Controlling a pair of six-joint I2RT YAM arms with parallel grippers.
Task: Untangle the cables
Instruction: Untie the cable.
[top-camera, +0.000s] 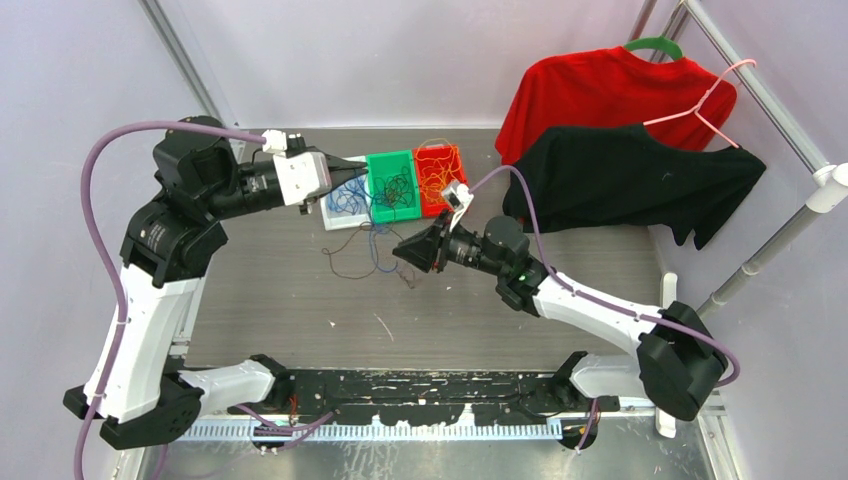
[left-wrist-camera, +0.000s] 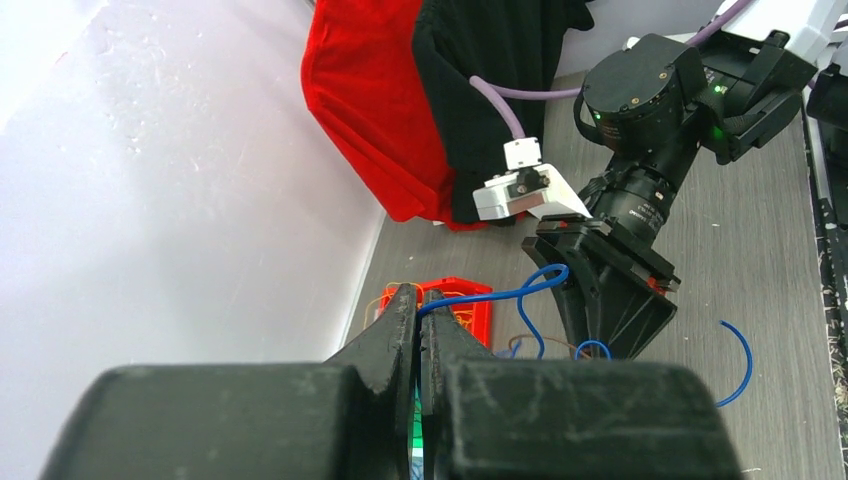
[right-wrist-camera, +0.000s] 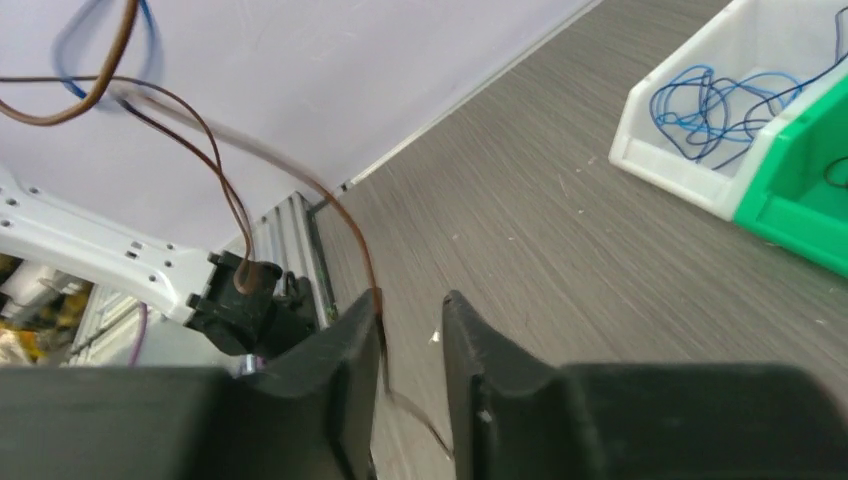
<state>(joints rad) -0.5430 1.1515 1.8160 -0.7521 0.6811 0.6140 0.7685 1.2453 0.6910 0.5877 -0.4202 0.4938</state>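
My left gripper (top-camera: 358, 168) (left-wrist-camera: 420, 295) is shut on a thin blue cable (left-wrist-camera: 520, 292), held above the bins at the back. That cable loops down toward a loose tangle of blue and brown cables (top-camera: 365, 250) hanging in the air. My right gripper (top-camera: 400, 252) (right-wrist-camera: 412, 300) hovers at the tangle with its jaws a little apart. A brown cable (right-wrist-camera: 215, 165) runs down between them along the left finger, not pinched. A white bin (top-camera: 340, 210) holds blue cables, a green bin (top-camera: 393, 185) dark ones, a red bin (top-camera: 440, 178) orange ones.
A red shirt (top-camera: 600, 95) and a black shirt (top-camera: 630, 180) hang on hangers at the back right, from a metal rack (top-camera: 790, 225). A pink wire hanger (top-camera: 715, 105) hangs there too. A short blue cable end hangs loose in the air.
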